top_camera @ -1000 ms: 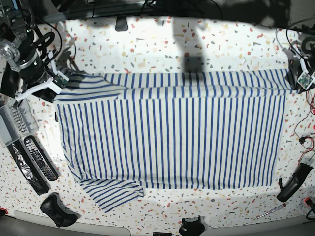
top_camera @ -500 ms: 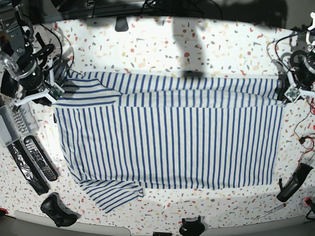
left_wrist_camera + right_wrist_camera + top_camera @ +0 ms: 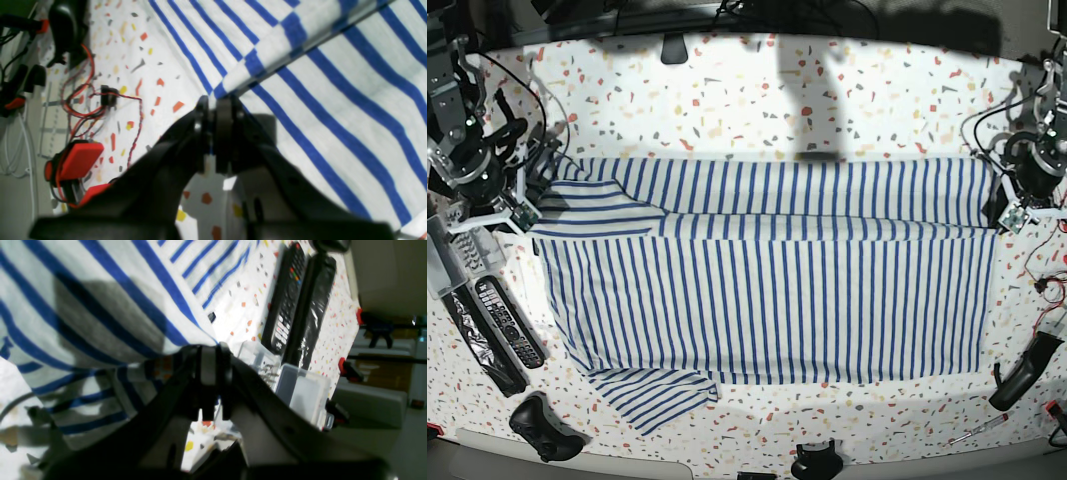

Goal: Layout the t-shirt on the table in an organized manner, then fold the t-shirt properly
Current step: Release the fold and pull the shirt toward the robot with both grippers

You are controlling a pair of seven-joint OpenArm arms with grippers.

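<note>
The shirt [image 3: 767,295] lies spread across the middle of the table [image 3: 757,95], stripes running front to back in the base view. We see its far edge folded toward us into a band that spans the width, and 1 sleeve sticks out flat at the near corner on that view's left. The far sleeve on the same side is folded over the body, its stripes running crosswise.

We see the left gripper [image 3: 213,100] with its jaws pressed together on the shirt's corner (the folded edge rises taut from the tips in the left wrist view). In the base view it sits at the band's end on the right edge of the cloth.

We see the right gripper [image 3: 210,350] clamped on the shirt edge too, with striped cloth draped over and around its tips in the right wrist view. In the base view it sits at the far corner on the left, by the folded sleeve.

Beside that arm, a remote and a shiny black packet lie side by side on the table, next to a clear plastic box [image 3: 300,390]. A black controller [image 3: 542,428] sits near the front edge. Red and black wires [image 3: 90,96] trail on the table by the left arm.
</note>
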